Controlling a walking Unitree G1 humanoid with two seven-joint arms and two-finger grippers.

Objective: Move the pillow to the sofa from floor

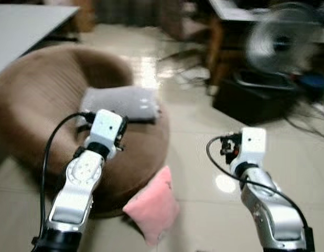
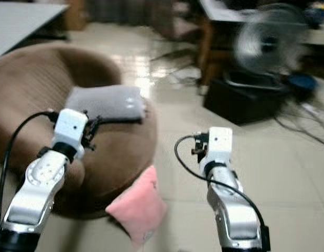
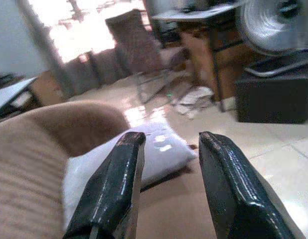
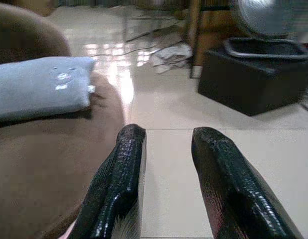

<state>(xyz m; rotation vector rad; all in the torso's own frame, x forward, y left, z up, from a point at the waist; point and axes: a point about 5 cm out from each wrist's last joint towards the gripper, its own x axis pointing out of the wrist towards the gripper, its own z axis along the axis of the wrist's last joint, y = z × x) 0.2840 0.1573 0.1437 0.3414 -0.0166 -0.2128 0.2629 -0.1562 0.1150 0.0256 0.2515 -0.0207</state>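
A pink pillow (image 1: 153, 211) lies on the glossy tiled floor (image 1: 204, 136), tilted on one corner and leaning against the front edge of a round brown beanbag sofa (image 1: 41, 94). On the sofa's seat rests a grey pillow (image 1: 121, 103), lying flat near the side facing the open floor. The left gripper (image 3: 169, 164) is raised over the sofa's front part, its jaws spread with nothing between them; past its fingers (image 3: 111, 194), the wrist view looks across the brown fabric to the grey pillow. The right gripper (image 4: 164, 164) is held over the floor just beside the sofa's edge, its jaws likewise spread and empty, with the grey pillow off to one side and bare tile ahead. Between the two silver arms, the pink pillow sits low and near the robot. Farther back stand a black box (image 1: 251, 97) with a round fan (image 1: 280, 44) above it, both blurred, cables trailing on the floor nearby, and the corner of a white tabletop (image 1: 25, 29) at the far left.
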